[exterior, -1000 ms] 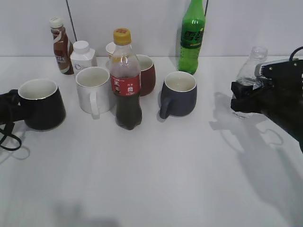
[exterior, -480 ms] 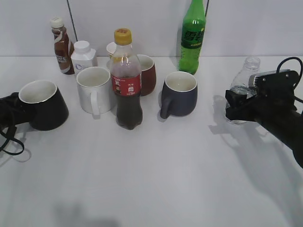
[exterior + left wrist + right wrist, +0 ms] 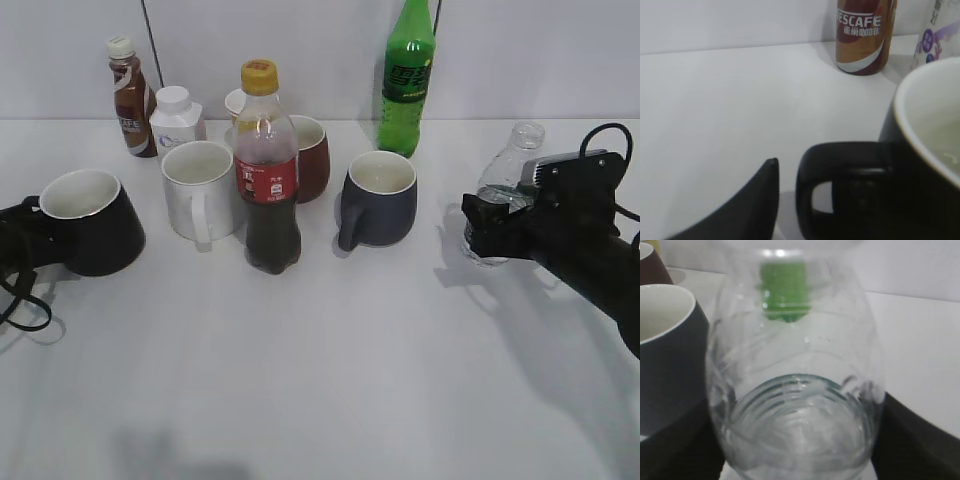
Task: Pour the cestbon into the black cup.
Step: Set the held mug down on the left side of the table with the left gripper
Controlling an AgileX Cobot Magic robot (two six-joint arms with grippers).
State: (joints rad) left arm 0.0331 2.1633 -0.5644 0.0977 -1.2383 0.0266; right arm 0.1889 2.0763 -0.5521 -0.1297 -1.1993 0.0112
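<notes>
The cestbon (image 3: 512, 150), a small clear capless bottle, is gripped around its lower body by my right gripper (image 3: 492, 228) at the right of the table, tilted slightly. In the right wrist view the bottle (image 3: 795, 365) fills the frame between both fingers of the gripper (image 3: 797, 445). The black cup (image 3: 95, 225), glossy with a white inside, stands tilted at the far left. My left gripper (image 3: 14, 240) is at its handle. In the left wrist view one finger of the gripper (image 3: 827, 197) shows left of the cup's loop handle (image 3: 840, 165); the other finger is hidden.
Between cup and bottle stand a cola bottle with a red label (image 3: 267, 175), a white mug (image 3: 198, 188), a dark red mug (image 3: 308, 155) and a blue-grey mug (image 3: 378, 200). A green soda bottle (image 3: 406, 75), a Nescafe bottle (image 3: 127, 95) and a white jar (image 3: 175, 118) line the back.
My right gripper has carried the cestbon to the left, toward the blue-grey mug. The black cup has shifted slightly right and tilted.
</notes>
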